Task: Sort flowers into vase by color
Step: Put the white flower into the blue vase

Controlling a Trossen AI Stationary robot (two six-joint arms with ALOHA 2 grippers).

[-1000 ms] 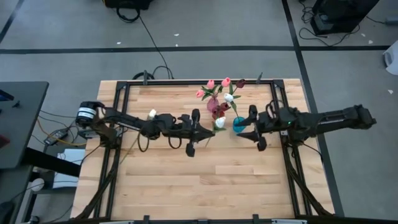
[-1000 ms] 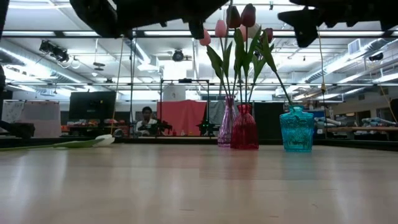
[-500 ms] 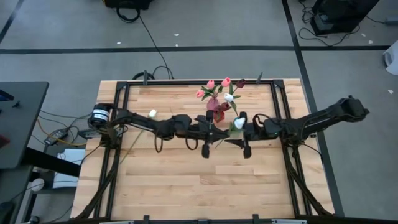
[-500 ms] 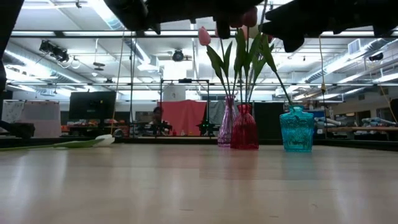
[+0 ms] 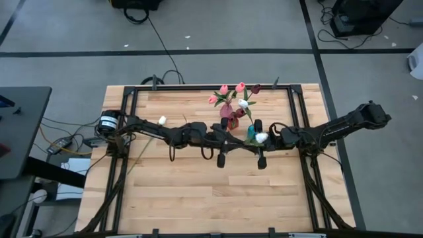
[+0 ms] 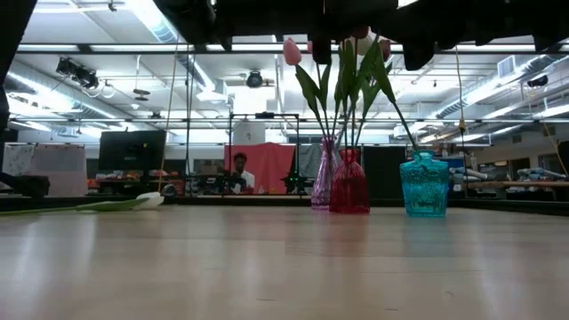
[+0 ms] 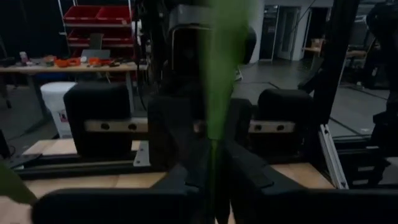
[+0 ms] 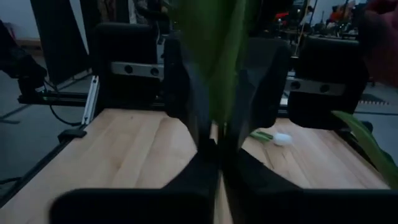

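A white flower, head [image 5: 262, 137] up, hangs roughly upright in mid-air in front of three vases: pink [image 5: 227, 112], red [image 5: 232, 121] and teal [image 5: 252, 132]. My left gripper [image 5: 236, 141] comes from the table's left and my right gripper [image 5: 246, 141] from the right. They face each other, both shut on its green stem. Pink flowers [image 5: 225, 88] stand in the pink vase and dark red ones [image 5: 255, 88] in the red vase. Another white flower [image 5: 243, 104] rises from the vase group. A further white flower [image 5: 162, 121] lies on its side on the table at the left. My left gripper pinches the held flower's thin green stem [image 7: 214, 134] between its two fingers. The fingers lie level, coming from the table's left, across the stem. The flower stands nearly upright, clear of the table. My right gripper pinches the same stem [image 8: 217, 118], among its leaves, between its two fingers. They come level from the table's right, across the stem and opposite my left gripper. The flower's head shows above this gripper.
In the low view the three vases [image 6: 349, 182] stand in a row at the table's far middle. The lying white flower [image 6: 147, 201] is far to their left. The black table frame [image 5: 129, 99] runs along the sides. Bare wood lies toward the near edge.
My left gripper has carried the white flower toward the table's right, in front of the vases. My right gripper has come toward the left to meet it and has taken hold of the stem. The flower's head now sits above my right gripper.
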